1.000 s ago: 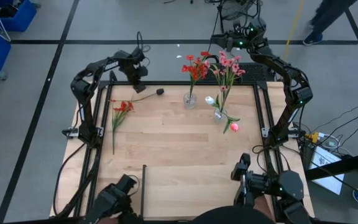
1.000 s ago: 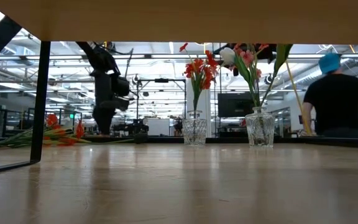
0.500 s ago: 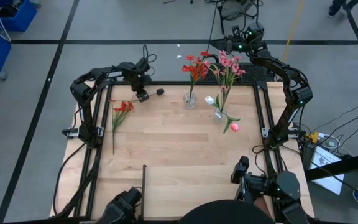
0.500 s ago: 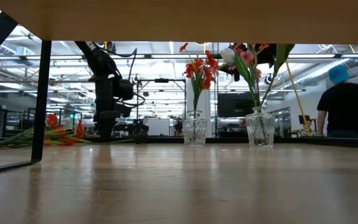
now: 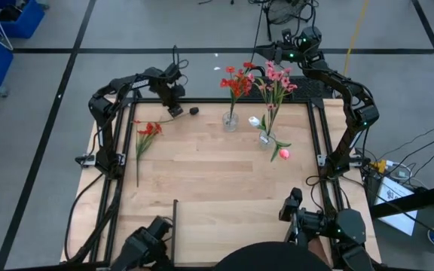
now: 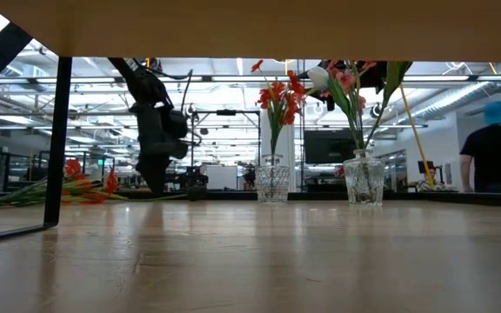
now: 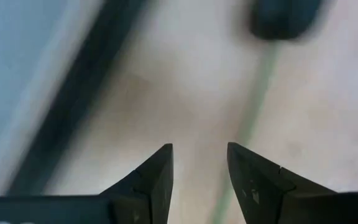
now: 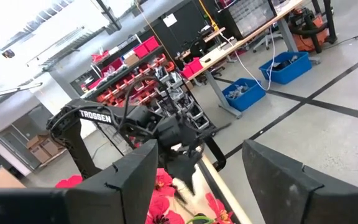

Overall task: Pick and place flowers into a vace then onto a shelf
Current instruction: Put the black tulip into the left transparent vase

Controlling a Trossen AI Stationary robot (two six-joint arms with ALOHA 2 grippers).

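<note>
One red flower spray [image 5: 148, 129] lies on the table's far left, its green stalk [image 7: 253, 106] running to a dark end [image 5: 194, 111]. My left gripper [image 5: 174, 110] hovers open just above that stalk, pointing down, the stalk beside one finger [image 7: 247, 180]. A glass vase [image 5: 230, 120] holds red flowers [image 5: 237, 80]. A second vase [image 5: 266, 138] holds pink sprays [image 5: 277, 79] and a white tulip bud [image 5: 254, 120]. A pink-red tulip [image 5: 283, 153] leans out of the second vase. My right gripper [image 5: 273, 53] waits open, high beyond the far edge. The shelf board [image 6: 233, 26] spans the low view's top.
The shelf's black upright rail [image 6: 60, 139] stands at the near left in the low view. Black frame rails [image 5: 316, 143] run along the table's left and right sides. A person [image 6: 496, 152] walks in the room behind. Bare wood [image 5: 217, 196] fills the table's middle and near part.
My left gripper has come down and toward the table's near and right side, ending over the lying stalk close to its dark end. Its fingers keep the same gap. The person in the background has walked right.
</note>
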